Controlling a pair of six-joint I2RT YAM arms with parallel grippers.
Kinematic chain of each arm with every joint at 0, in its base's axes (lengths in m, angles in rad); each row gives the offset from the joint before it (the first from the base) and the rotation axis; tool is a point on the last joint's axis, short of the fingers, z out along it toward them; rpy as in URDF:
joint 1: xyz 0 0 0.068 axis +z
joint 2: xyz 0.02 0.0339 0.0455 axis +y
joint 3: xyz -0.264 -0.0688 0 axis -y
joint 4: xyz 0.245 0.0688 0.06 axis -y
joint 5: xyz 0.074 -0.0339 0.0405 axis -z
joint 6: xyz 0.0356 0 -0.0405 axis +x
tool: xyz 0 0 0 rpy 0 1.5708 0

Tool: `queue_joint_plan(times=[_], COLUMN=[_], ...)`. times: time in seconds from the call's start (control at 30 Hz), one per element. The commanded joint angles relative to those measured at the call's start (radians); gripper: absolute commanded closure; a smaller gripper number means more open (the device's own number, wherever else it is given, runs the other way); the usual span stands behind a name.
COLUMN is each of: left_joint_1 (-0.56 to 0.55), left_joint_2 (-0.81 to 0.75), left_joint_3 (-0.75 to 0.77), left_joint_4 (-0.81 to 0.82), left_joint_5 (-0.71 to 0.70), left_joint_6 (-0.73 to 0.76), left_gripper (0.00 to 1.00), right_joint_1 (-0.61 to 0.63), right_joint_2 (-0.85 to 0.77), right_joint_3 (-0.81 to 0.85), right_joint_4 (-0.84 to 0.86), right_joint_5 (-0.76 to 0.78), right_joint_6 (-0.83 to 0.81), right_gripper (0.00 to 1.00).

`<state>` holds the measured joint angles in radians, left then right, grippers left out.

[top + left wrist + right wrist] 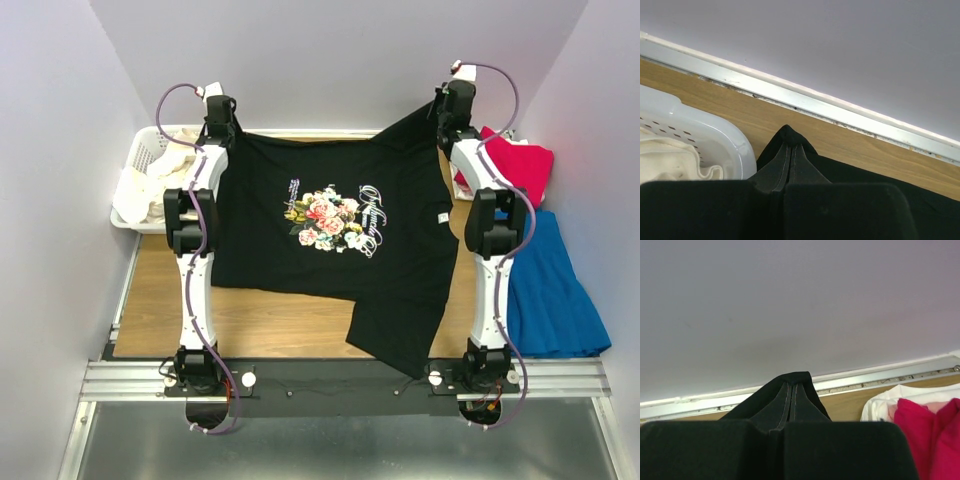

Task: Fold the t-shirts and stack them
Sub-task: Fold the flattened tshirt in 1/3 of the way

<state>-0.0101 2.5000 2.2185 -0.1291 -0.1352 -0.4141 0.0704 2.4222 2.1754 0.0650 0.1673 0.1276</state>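
Arms reach to the table's far edge. The left gripper and right gripper each pinch tight on a far corner of the black shirt, which stretches between them. The shirt spreads print-up over the wooden table, pink roses and white lettering at its centre. Its near edge hangs lower on the right. A red shirt lies at the far right.
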Motion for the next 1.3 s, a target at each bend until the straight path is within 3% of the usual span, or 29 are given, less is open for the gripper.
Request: queue_joint_plan(times=[0.0, 0.6, 0.87, 1.27], left_joint_1=[0.001, 0.001, 0.002, 0.001], left_joint_2=[-0.098, -0.338, -0.421, -0.489], left_joint_3=[-0.02, -0.359, -0.594, -0.733], left_joint_4=[0.026, -0.007, -0.006, -0.033], left_joint_5=[0.019, -0.07, -0.076, -0.147], left_joint_6=[0.026, 0.031, 0.006, -0.057], left_gripper=[1.0, 1.0, 1.0, 1.0], right_joint_1=[-0.003, -0.004, -0.004, -0.004], right_joint_2=[-0.161, -0.641, -0.788, -0.911], right_joint_3=[-0.15, -0.794, -0.951, -1.079], right_joint_4=[0.022, 0.021, -0.034, -0.106], right_joint_5=[0.021, -0.02, -0.015, -0.022], right_joint_6=[0.029, 0.148, 0.162, 0.185], right_gripper=[0.99, 0.99, 0.99, 0.99])
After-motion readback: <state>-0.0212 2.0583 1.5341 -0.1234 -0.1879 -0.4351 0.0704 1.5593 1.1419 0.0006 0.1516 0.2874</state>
